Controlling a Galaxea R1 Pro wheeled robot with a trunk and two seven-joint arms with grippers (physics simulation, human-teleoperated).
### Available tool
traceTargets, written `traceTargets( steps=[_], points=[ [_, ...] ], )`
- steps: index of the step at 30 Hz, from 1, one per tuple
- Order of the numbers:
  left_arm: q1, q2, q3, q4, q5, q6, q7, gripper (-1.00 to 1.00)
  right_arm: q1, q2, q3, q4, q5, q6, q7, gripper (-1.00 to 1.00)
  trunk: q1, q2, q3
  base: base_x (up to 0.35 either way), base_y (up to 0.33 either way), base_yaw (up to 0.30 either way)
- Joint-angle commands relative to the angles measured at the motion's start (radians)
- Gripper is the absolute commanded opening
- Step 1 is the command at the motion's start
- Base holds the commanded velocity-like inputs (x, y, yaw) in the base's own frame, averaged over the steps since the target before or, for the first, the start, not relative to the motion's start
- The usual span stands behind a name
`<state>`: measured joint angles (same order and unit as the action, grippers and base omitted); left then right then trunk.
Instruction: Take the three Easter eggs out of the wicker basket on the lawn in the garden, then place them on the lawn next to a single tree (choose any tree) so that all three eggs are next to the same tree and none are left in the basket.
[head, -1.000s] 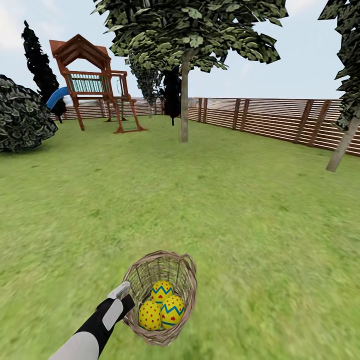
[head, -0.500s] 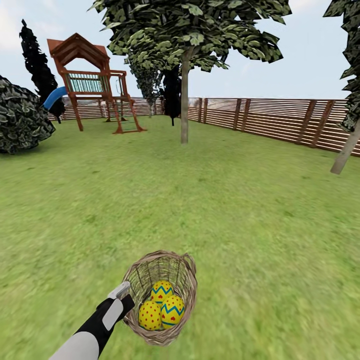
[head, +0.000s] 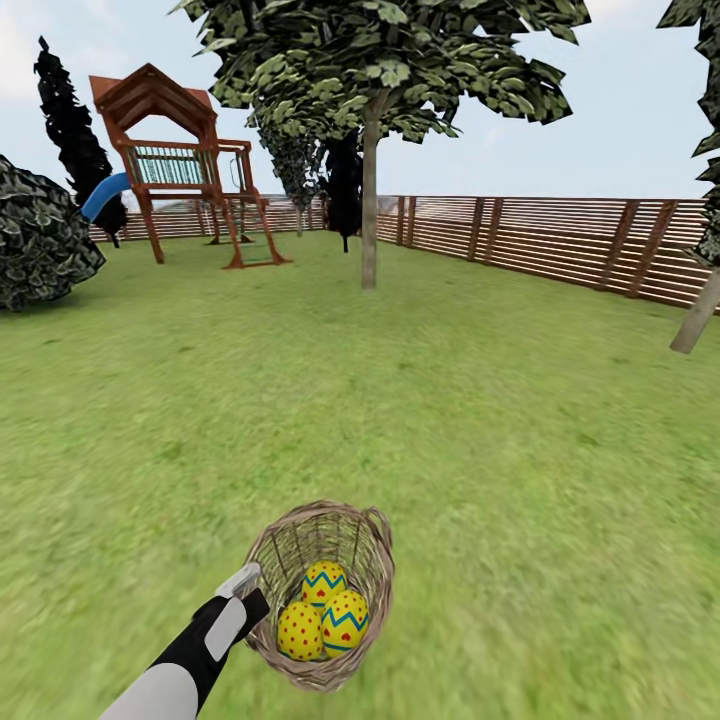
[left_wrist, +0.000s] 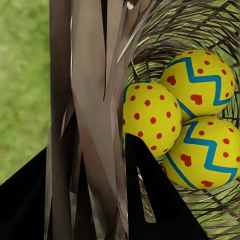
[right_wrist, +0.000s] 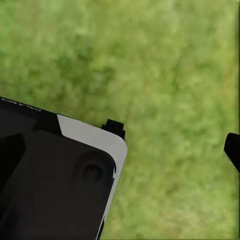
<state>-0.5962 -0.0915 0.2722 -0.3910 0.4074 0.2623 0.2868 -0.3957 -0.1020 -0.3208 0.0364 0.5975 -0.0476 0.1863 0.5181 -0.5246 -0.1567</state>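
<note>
Right now my left gripper (left_wrist: 95, 200) is clamped on the rim of the wicker basket (head: 372, 552), one finger on each side of the weave, holding it above the lawn (head: 450, 400). All three Easter eggs (head: 325, 615) sit inside. A tree (head: 369, 200) stands well ahead. My right gripper's fingers are wide open.

Three yellow Easter eggs (head: 323, 615) carry blue-green zigzag bands and red dots, some perhaps heart-shaped. They lie in the brown-grey wicker basket (head: 372, 545) above the mottled green lawn (head: 480, 420). The fence (head: 560, 240) is brown.
</note>
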Motion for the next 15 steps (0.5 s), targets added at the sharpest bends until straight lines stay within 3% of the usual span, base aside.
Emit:
traceTargets(
  steps=[1,15],
  points=[
    [-0.001,-0.001,0.001,-0.003,0.013,0.003,0.006,-1.00,-0.002,-0.001,-0.008,0.003,0.007,-0.005,0.001,1.00,0.001,-0.002,-0.002,0.341,0.000,0.000],
    [-0.001,-0.001,0.001,-0.003,0.013,0.003,0.006,-1.00,-0.002,-0.001,-0.008,0.003,0.007,-0.005,0.001,1.00,0.001,-0.002,-0.002,0.341,0.000,0.000]
  ],
)
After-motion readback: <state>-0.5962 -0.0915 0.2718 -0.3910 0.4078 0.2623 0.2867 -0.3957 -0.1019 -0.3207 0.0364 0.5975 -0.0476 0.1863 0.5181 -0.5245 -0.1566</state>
